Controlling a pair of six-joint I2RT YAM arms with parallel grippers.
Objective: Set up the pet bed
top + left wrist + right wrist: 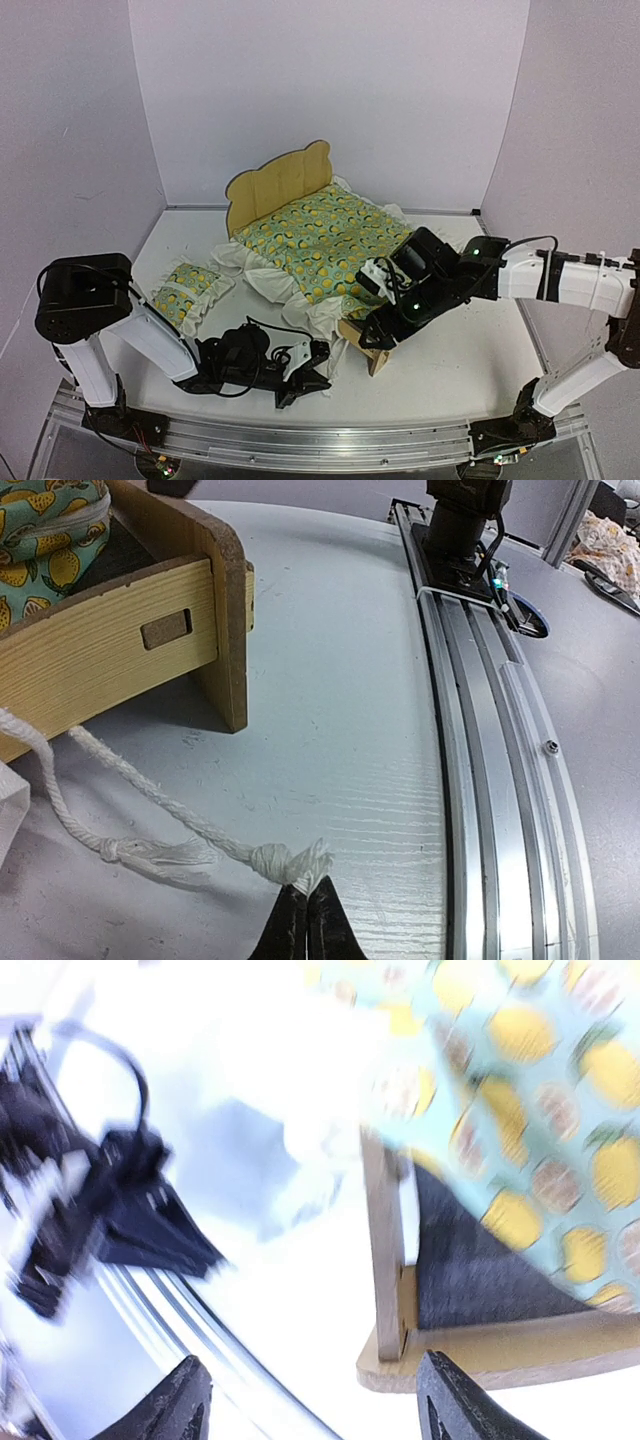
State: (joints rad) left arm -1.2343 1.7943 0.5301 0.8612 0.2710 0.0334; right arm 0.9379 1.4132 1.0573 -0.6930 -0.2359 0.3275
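The right gripper [318,1405] is released: its two dark fingers stand wide apart with nothing between them, poised just off the foot corner of the pet bed [278,185]. The wrist view is blurred, but it shows that corner's plywood post and rail, and the dark grey base panel [470,1270] inside the frame. The left gripper [305,920] is clenched, tips pressed together, low on the table [340,680] just in front of the bed's foot. The frayed, knotted end of a white cord [150,780] lies right at its tips; I cannot tell whether it is pinched.

The bed sits mid-table, its headboard toward the back wall. Inside it lies a quilt [325,240], covering most of the base, its white ruffle spilling over the left rail and the foot. A small matching pillow [185,290] lies on the table to the left of the bed, apart from it.

The right arm reaches in from the bed's right, forearm nearly level, wrist tipped down at the foot corner. The left arm is folded low, its forearm slanting down toward the bed's foot.

The frame is light plywood with a bear-ear headboard and a slotted tab joint in the side rail. The quilt is green with yellow lemons. The cord is twisted. The table is white with a wood grain, edged by an aluminium rail [480,730].
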